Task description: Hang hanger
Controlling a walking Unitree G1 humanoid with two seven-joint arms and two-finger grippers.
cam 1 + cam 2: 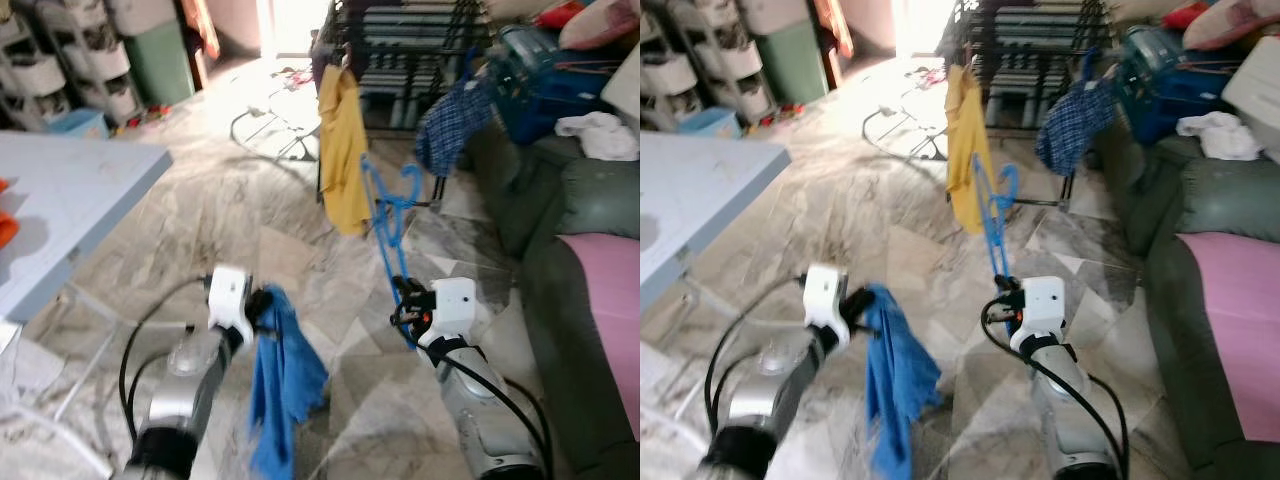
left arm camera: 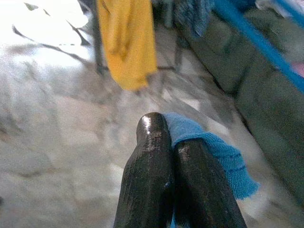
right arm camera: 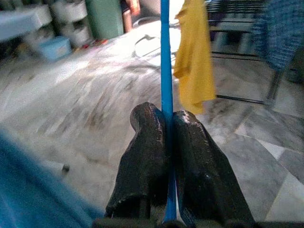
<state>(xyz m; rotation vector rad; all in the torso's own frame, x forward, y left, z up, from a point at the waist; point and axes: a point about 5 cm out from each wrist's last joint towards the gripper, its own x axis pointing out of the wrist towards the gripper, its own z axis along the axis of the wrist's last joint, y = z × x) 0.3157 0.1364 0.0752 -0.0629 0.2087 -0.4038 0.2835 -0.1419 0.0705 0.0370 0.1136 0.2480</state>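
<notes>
Right gripper (image 3: pixel 166 124) clamped on blue hanger (image 1: pixel 388 215), held upright over the marble floor (image 1: pixel 230 215), hook end up near the yellow shirt (image 1: pixel 342 150) on the drying rack (image 1: pixel 400 50). Left gripper (image 2: pixel 168 137) pinched shut on blue cloth (image 1: pixel 285 375), which dangles below it.

Grey marble-patterned tile floor (image 1: pixel 250 230) carrying a black drying rack (image 1: pixel 400 50), a pale blue table (image 1: pixel 70 200) and a grey-green sofa (image 1: pixel 560 260).
</notes>
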